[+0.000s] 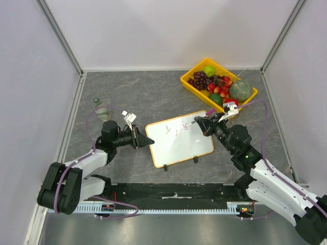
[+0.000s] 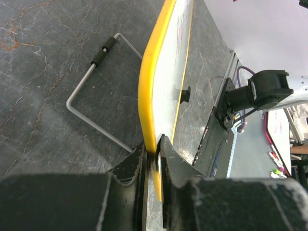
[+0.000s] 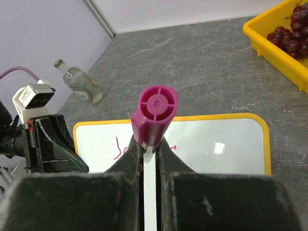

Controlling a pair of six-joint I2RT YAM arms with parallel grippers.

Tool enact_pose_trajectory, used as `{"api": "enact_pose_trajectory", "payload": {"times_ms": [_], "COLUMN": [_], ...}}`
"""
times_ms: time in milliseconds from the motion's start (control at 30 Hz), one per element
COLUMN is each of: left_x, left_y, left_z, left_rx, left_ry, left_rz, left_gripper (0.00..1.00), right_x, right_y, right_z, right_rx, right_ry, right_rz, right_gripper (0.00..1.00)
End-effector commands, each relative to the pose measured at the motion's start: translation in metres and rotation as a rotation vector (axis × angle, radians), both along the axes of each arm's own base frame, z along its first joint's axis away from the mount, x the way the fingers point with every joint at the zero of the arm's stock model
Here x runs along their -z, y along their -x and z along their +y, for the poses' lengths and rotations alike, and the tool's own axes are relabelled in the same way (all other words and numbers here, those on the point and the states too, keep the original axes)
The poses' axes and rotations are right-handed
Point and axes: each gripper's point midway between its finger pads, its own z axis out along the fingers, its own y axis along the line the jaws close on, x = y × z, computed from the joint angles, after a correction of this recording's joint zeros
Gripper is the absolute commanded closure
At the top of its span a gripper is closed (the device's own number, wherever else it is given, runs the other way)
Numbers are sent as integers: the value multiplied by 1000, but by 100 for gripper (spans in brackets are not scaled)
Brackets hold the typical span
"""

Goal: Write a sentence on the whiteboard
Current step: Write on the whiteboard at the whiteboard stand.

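The whiteboard (image 1: 180, 143) lies in the middle of the table, propped on a wire stand (image 2: 91, 113). Pinkish-red marker strokes (image 1: 176, 130) run along its upper part; they are too small to read. My left gripper (image 1: 145, 140) is shut on the board's left edge, its jaws clamping the yellow frame (image 2: 155, 144). My right gripper (image 1: 205, 122) is shut on a marker with a magenta end (image 3: 158, 111), held over the board's upper right, by the strokes (image 3: 117, 147). The marker's tip is hidden behind it in the right wrist view.
A yellow tray (image 1: 190, 84) with grapes, an apple, strawberries and a melon stands at the back right, close behind my right gripper. A small glass bottle (image 1: 102, 108) stands at the left, behind my left arm. Two black feet (image 1: 195, 160) stick out at the board's near edge.
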Motion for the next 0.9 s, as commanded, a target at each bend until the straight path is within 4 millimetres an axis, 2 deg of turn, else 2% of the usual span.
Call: {"api": "enact_pose_trajectory", "payload": {"times_ms": [0, 467, 733, 867], "left_x": [-5, -4, -4, -4], "left_y": [-5, -5, -5, -6], "left_z": [2, 2, 2, 2], "left_rx": [-12, -16, -18, -19], "left_ry": [-6, -7, -7, -7], "left_rz": [-65, -65, -66, -67], "left_gripper": [98, 98, 98, 98], "right_x": [-6, 20, 26, 21], "right_y": [8, 32, 42, 47], "right_z": [6, 14, 21, 28], "right_rx": [-59, -180, -199, -211], "right_ry": [-8, 41, 66, 71], "right_rz": [-9, -6, -17, -33], "right_gripper": [100, 100, 100, 100]}}
